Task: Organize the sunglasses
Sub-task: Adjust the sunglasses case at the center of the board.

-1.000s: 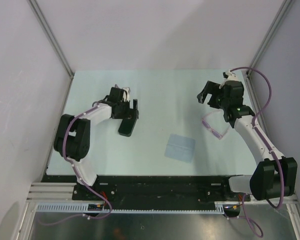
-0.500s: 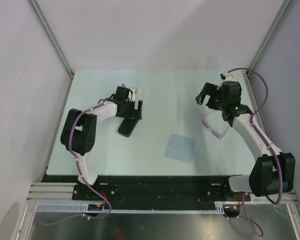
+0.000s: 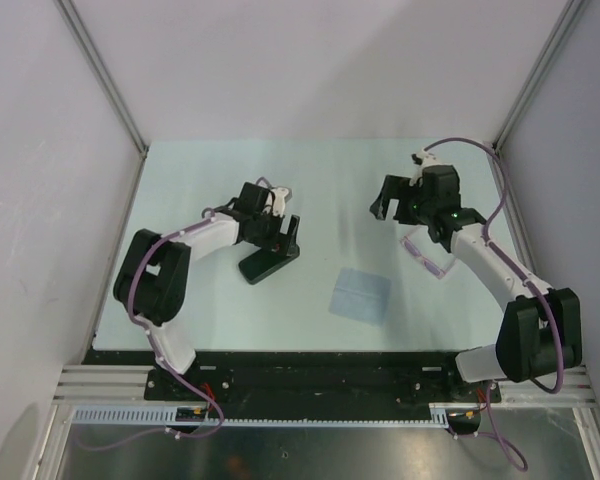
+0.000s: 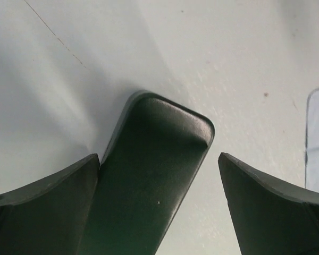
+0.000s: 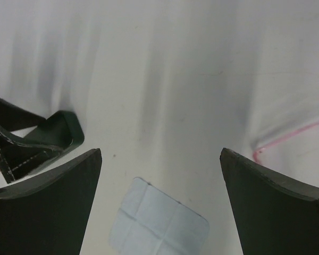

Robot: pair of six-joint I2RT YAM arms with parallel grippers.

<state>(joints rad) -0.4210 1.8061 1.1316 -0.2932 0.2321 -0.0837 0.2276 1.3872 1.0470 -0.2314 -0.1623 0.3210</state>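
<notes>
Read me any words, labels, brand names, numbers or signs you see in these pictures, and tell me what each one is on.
There is no readable text. The black case, the light blue cloth and the sunglasses show no lettering, logo or number in any view.

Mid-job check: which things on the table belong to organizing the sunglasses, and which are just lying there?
In the job:
- sunglasses, on the table's right side
- case, probably, since the open left gripper straddles it

Lying about:
- cloth, flat on the table, touched by neither gripper
</notes>
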